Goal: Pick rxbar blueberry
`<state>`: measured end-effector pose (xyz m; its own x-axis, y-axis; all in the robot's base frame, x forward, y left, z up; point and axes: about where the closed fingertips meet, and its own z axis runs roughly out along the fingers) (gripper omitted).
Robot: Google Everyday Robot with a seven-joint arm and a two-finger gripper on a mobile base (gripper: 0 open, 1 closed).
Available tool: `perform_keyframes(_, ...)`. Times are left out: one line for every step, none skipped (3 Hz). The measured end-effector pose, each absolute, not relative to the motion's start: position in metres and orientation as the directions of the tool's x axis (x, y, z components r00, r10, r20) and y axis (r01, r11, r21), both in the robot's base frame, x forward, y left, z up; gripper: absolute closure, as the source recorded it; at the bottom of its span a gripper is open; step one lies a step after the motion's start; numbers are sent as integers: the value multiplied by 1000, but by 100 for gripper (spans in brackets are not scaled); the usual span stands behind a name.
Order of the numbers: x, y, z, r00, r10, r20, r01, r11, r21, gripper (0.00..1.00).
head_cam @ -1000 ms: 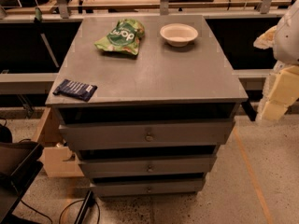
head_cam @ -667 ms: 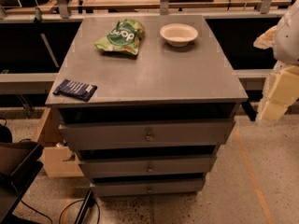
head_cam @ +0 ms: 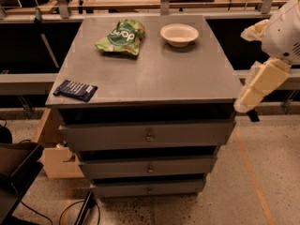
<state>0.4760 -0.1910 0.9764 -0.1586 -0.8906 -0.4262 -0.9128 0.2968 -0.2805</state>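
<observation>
- Lying flat at the front-left corner of the grey metal drawer desk (head_cam: 154, 74) is the small dark navy-blue rectangular rxbar blueberry wrapper (head_cam: 75, 90), right by the edge.
- Over on the right, the robot's cream-padded hand (head_cam: 248, 108) hangs just off the desk's front-right corner, well apart from the bar.
- Spread or pressed together? Spread.
- At the back sit a crumpled green snack bag (head_cam: 121, 35) and a round white bowl (head_cam: 179, 34), apart from each other.

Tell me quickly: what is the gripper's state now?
Gripper: beside the right front corner of the cabinet; open. The rxbar blueberry lies far from it, untouched.
</observation>
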Motion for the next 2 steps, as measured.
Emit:
perform_keyframes(511, -164, 965, -90, -769, -632, -899, 336, -280, 0)
perform_keyframes(523, -127, 963, 15, -612, -791, -884, 361, -296, 0)
